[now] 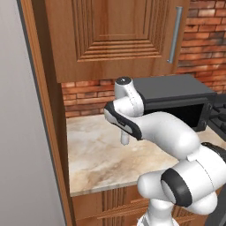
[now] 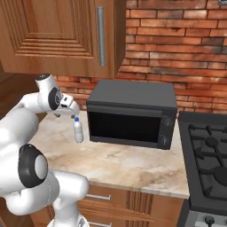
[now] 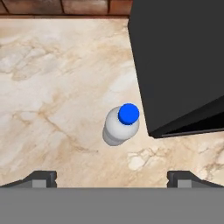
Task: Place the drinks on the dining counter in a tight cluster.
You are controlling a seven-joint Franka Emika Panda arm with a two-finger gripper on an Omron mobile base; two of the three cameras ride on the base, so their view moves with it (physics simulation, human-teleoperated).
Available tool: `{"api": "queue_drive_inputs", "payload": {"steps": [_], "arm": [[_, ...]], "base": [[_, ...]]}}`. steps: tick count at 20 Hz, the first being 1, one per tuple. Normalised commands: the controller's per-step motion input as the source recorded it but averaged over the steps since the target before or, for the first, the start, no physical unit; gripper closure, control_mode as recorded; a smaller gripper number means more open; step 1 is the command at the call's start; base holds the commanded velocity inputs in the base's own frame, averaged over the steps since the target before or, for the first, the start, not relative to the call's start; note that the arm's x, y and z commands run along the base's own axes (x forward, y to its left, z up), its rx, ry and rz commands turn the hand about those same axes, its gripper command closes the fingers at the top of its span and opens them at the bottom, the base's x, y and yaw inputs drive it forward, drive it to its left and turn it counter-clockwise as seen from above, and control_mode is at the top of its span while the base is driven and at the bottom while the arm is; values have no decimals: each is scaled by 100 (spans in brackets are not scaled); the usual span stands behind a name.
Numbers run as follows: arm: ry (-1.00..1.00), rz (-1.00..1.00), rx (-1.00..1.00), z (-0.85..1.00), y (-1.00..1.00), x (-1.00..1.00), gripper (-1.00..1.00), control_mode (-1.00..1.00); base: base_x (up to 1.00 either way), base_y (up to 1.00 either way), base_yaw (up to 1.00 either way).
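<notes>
Wooden wall cabinet with grooved door and steel handle: hangs over the work area and caps the headroom above the arm.

Beige marbled stone table on a wood base: short run against a red brick wall; a wooden side panel closes its left end and a black gas hob bounds its right. Bare stone lies in front of and to the left of the bottle.

Black box-shaped microwave oven: stands at the back of the table, its left wall just beside the bottle, so room on that side is tight.

White arm's end effector: hovers above the bottle, pointing down, jaws spread wide and grasping nothing; apparently lined up for a descent.

Small white plastic bottle with blue cap: upright on the table, apart from the microwave, not yet carried to the dining counter. A grasp likely wants the fingers clear of the microwave wall.
</notes>
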Motion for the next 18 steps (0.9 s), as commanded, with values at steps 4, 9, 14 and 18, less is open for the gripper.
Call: {"api": "queue_drive_inputs", "payload": {"steps": [4, 9, 14, 18], "arm": [[0, 0, 7, -20, -1, 0, -100, -100], [0, 0, 0, 1, -12, 7, -100, -100], [0, 0, 0, 17, -3, 6, -100, -100], [0, 0, 0, 0, -2, 22, -100, -100]], "base": [[0, 0, 0], [0, 0, 0], [0, 0, 0], [0, 0, 0]]}}
